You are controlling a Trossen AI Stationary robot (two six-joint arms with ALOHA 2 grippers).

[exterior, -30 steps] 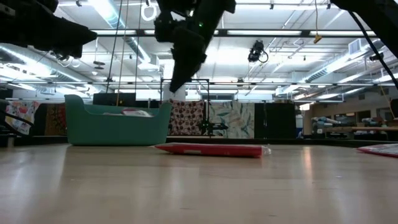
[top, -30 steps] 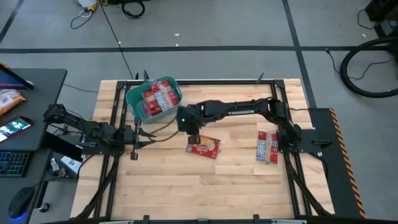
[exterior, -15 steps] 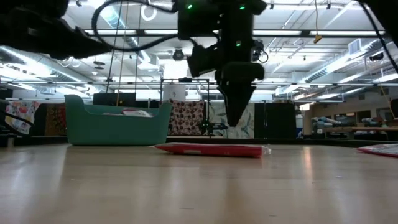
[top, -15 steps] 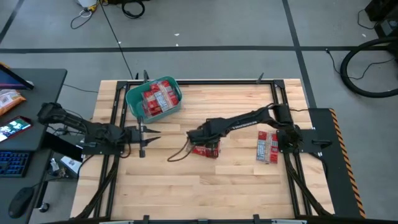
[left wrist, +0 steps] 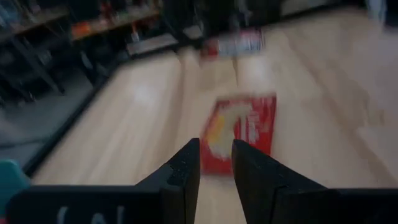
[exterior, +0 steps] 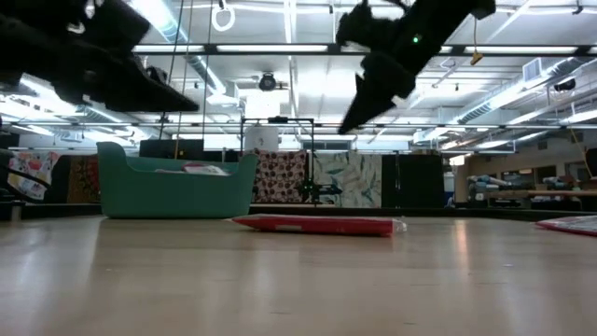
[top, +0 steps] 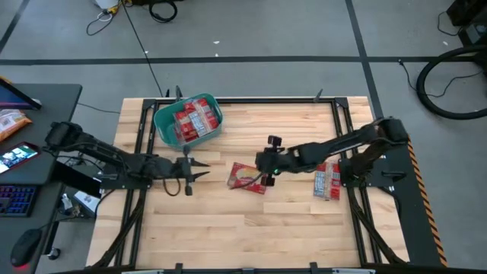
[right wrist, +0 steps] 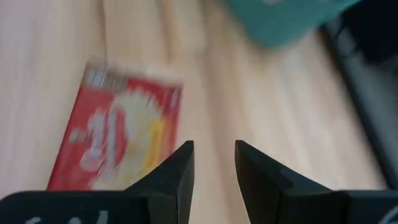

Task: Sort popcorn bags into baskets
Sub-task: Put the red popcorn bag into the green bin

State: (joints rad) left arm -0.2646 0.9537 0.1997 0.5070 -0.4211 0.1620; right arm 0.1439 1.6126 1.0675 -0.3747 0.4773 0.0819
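Observation:
The teal basket (top: 189, 119) stands at the table's far left with several red popcorn bags (top: 190, 122) lying in it. One red popcorn bag (top: 247, 177) lies flat mid-table, and one more (top: 327, 180) lies flat near the right edge. My left gripper (top: 204, 173) hovers open with a narrow gap just left of the middle bag (left wrist: 239, 130), pointing at it. My right gripper (top: 262, 164), also open with a narrow gap, hangs raised (exterior: 353, 121) over that bag's right end (right wrist: 121, 143).
Dark metal rails (top: 141, 137) frame the table on both sides. A desk with a keyboard and a phone (top: 19, 156) stands beyond the left edge. The basket (exterior: 173, 191) rises above the flat bag (exterior: 317, 224) in the low view. Bare wood (top: 243, 228) fills the near half.
My right gripper swung from beside the basket down over the middle bag, then drew back toward the right edge and rose. My left gripper reached toward the table's right, nearing the middle bag. The bag has stayed where it lay.

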